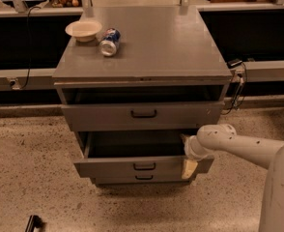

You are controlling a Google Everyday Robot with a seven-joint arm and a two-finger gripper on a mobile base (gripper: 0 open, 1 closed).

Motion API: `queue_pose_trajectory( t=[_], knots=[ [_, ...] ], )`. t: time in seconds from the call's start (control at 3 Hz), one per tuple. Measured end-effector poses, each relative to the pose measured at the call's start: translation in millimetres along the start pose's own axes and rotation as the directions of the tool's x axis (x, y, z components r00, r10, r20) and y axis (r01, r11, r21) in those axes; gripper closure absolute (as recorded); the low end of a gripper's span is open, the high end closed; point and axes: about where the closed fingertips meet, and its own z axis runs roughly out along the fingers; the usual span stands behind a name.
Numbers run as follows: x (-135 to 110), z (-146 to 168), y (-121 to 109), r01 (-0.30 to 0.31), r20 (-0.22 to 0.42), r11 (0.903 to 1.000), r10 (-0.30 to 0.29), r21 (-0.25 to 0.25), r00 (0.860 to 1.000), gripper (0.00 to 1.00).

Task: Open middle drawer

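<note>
The middle drawer (108,168) is a grey, low front panel with a small black centre handle (144,166). It stands pulled out well in front of the cabinet, and its dark inside shows behind the panel. My gripper (188,157) is at the drawer's right end, at the top corner of the front panel, with the white arm reaching in from the right. The third, lowest drawer (113,180) sits shut just under it.
The taller top drawer (98,116) stands slightly out under the cabinet top (156,47). A cream bowl (83,30) and a tipped blue can (109,41) lie on the top's far left. A counter runs behind. A small black object (33,223) lies on the speckled floor.
</note>
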Motion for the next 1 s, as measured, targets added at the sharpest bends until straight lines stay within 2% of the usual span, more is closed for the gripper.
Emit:
queue_pose_trajectory(
  t=[0.33, 0.67, 1.0],
  knots=[
    [0.4, 2.0, 9.9, -0.002, -0.030, 0.9998, 0.002, -0.021, 1.000, 0.00],
    [-0.9, 3.5, 35.7, -0.023, -0.065, 0.9975, 0.019, -0.067, 0.998, 0.17],
    [-8.4, -2.3, 63.7, -0.045, -0.084, 0.9934, 0.036, -0.106, 0.996, 0.42]
  ],
)
